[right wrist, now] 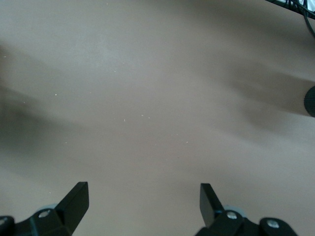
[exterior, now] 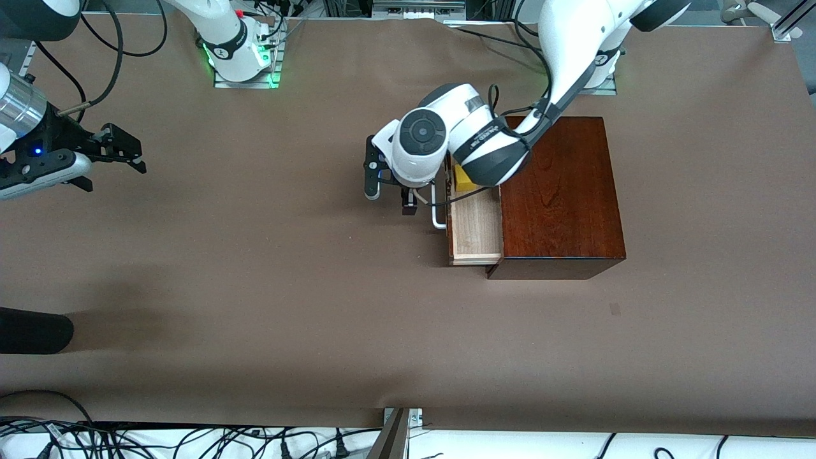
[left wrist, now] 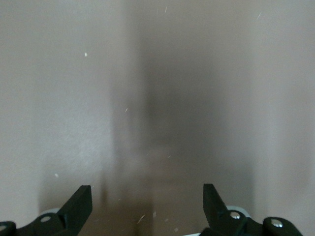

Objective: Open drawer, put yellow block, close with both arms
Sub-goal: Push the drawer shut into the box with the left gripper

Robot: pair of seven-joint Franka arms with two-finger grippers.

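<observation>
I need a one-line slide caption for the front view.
Yellow block in open drawer; open left gripper before handle.

The place was a robotics lab. Two white robot arms were bolted on metal base plates (exterior: 245, 80) with green status lights, at the edge of a wide desk (exterior: 255, 287) covered in plain brown sheeting. Loose black cables (exterior: 115, 38) ran off the arms and lay tangled along the desk's edge nearest the front camera (exterior: 191, 440). Aluminium framing (exterior: 787, 25) stood at one corner. Nothing domestic showed but a wooden drawer unit among the test rig hardware.
</observation>
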